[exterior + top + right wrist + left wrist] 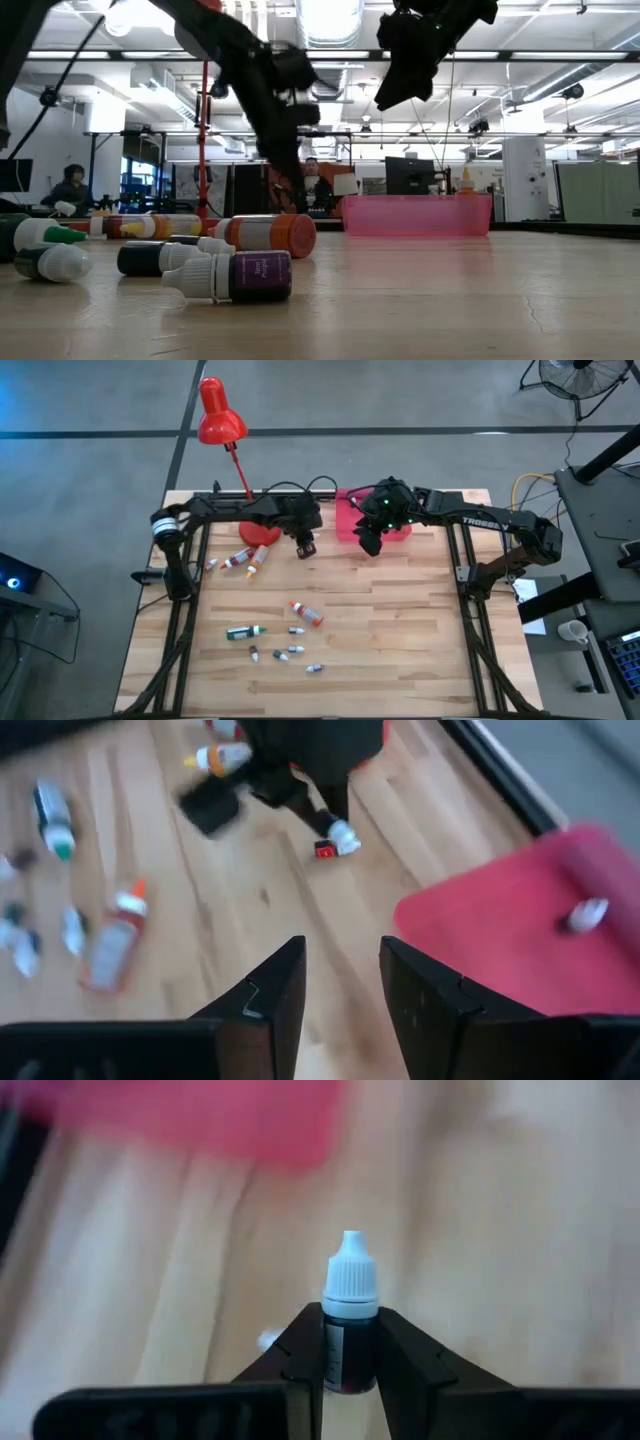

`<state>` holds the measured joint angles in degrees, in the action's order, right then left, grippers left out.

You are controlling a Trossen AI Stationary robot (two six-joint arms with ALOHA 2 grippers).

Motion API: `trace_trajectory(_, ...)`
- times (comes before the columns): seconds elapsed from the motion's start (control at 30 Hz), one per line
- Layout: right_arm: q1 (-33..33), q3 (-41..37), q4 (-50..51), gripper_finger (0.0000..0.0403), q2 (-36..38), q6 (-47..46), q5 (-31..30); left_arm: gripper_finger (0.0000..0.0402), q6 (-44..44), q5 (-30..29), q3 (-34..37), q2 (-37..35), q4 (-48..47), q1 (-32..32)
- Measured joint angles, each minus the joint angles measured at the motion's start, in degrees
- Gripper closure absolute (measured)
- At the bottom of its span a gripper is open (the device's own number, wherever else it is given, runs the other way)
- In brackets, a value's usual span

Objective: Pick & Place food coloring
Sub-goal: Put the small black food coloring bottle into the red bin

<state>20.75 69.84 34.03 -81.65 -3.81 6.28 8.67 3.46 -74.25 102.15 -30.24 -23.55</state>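
Left gripper (350, 1370) clenched on a small white-capped bottle (350, 1315), held above the table (400, 620) just left of the pink tray (345, 525).
Right gripper (340, 990) parted, holding nothing, above the tray's edge. One whitish bottle (587, 914) lying inside the tray; others (275, 635) scattered across the table's middle.

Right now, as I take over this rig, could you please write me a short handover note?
Left gripper: shut on a small dark dropper bottle with a white pointed cap, raised above the wooden table beside the pink rectangular tray.
Right gripper: open, empty, above the tray's front edge.
Done: at least one small whitish bottle lies in the tray.
Left: the held bottle, plus about a dozen on the table, including an orange-red tube and a dark green bottle.
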Motion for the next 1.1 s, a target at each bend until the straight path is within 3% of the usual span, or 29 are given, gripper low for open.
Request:
trace_trajectory(0.13,-0.2,0.0,-0.4,0.0278,0.0,13.5,0.2,0.0355,4.9,1.6,2.5,-6.5,6.2,1.2)
trace_trajectory(0.4,-0.4,0.0,-8.8,0.0276,-0.1,19.7,-0.2,0.0355,0.5,9.3,10.4,-17.0,22.3,1.3)
trace_trajectory(0.6,-0.3,0.0,-13.7,0.0262,-0.1,20.7,-0.3,0.0355,-5.2,13.2,12.4,-17.6,27.4,1.3)
trace_trajectory(1.1,-1.7,0.3,-13.2,0.0202,-0.1,22.7,0.2,0.0355,-4.6,16.8,12.4,-14.0,36.0,1.3)
